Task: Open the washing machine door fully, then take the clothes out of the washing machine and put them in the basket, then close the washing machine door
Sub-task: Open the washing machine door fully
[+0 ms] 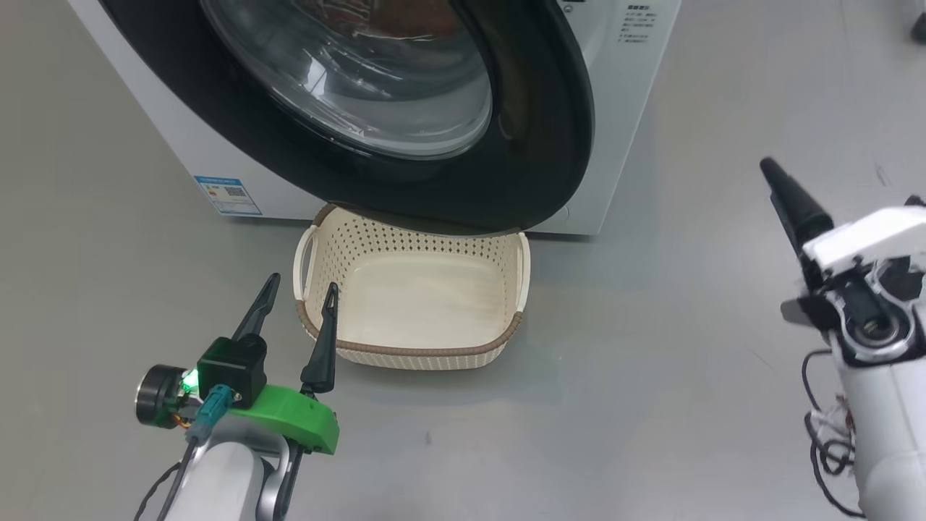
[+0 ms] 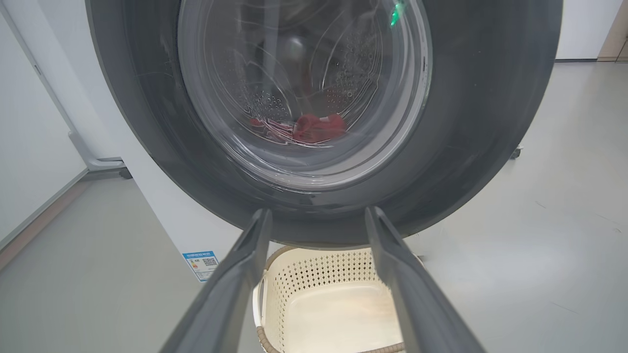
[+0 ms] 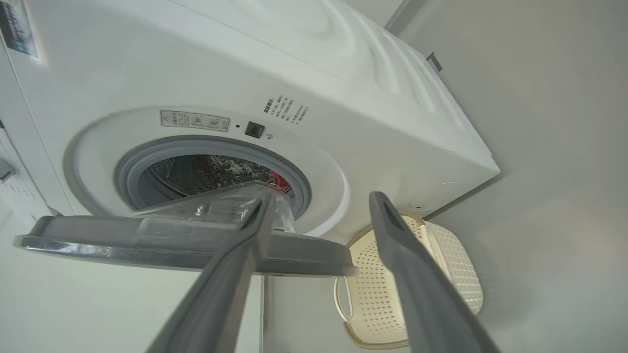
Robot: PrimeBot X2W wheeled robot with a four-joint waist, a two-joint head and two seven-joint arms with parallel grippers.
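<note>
Floor: smooth, pale grey, slightly glossy, with faint scuff marks and one small dark speck. Wall: white, meeting the floor along a skirting strip. White frame leg: rests on the floor near the wall and is fitted with a black caster. Tan panel: stands at the upper right edge of the left wrist view; detail unclear.

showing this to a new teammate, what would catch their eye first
The big black-rimmed washer door, swung partly open, looms across the top of the head view. Just below it an empty cream basket sits on the floor, and red clothes lie in the drum behind its glass.
</note>
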